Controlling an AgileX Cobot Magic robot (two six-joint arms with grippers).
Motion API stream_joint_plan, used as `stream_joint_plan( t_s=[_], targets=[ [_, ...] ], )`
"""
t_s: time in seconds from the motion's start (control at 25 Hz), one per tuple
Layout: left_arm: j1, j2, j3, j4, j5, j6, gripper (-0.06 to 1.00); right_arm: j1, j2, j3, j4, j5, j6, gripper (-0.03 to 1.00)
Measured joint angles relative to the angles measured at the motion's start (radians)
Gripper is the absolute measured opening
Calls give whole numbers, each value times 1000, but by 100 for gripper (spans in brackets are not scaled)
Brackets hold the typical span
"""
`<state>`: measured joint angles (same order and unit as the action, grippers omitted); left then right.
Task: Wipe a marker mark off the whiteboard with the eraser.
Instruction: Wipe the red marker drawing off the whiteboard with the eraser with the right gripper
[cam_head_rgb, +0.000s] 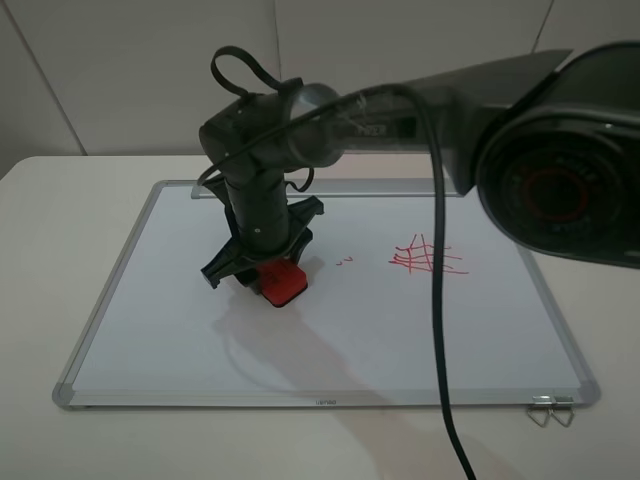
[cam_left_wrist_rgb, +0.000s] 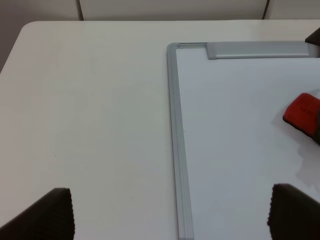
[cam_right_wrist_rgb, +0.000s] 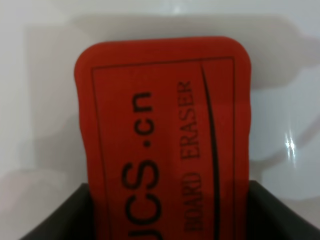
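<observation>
Near edge of whiteboard runs across front w/ binder clips by its right corner; bare white betw. that edge and eraser. Eraser sits left-centre on board, in R gripper, fingers clamped on its long sides; long axis points out of claw, roughly toward near edge, lettering running along it. Just right of eraser, marker mark shows as a few small red ticks; red grid well apart, further right. L gripper spread wide, holding nothing, facing board's left frame; tray strip along far edge.

eraser on whiteboard, left of crosshatch
</observation>
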<state>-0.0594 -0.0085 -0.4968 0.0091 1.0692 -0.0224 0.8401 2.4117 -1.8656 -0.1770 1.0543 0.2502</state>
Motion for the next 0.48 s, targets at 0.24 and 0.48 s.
stream_joint_plan(
  t_s=[0.24,0.48],
  targets=[
    [0,0,0,0,0,0,77,-85,-9,28,15,-12,0,50],
    [0,0,0,0,0,0,77,-183,-18,49,7,-15,0,50]
  ],
)
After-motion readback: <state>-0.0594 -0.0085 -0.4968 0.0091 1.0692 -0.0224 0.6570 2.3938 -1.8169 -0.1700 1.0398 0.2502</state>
